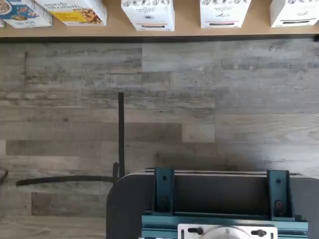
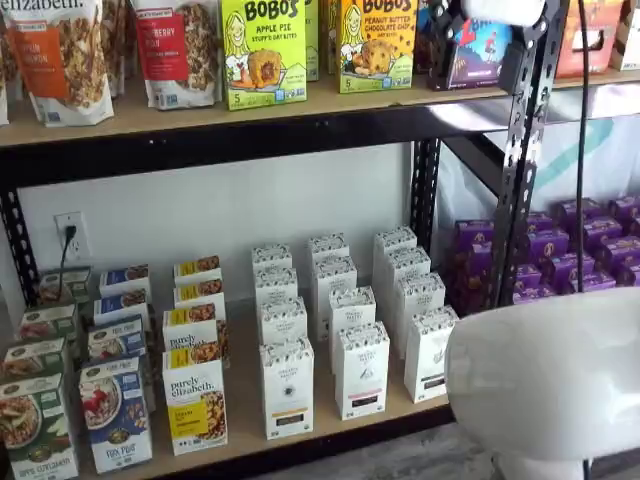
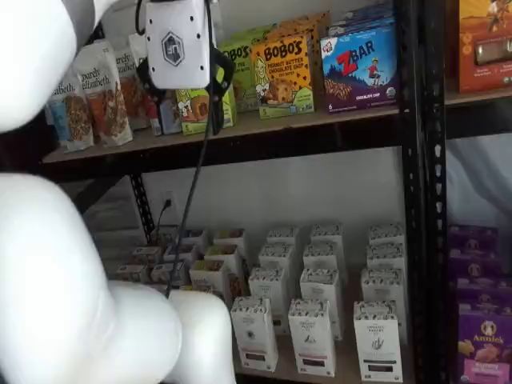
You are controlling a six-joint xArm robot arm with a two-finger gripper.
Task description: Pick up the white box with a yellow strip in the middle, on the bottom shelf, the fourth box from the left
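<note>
A: Where is the white box?
B: At the front edge of the bottom shelf, just right of the purely elizabeth box. It stands upright and untouched.
A: And the end effector?
B: High up, level with the upper shelf, well above the white box and apart from it. Its fingers are spread wide and hold nothing.

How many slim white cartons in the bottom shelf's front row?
3: the white box beside the purely elizabeth box, the middle carton, the right carton. More stand behind them.
</note>
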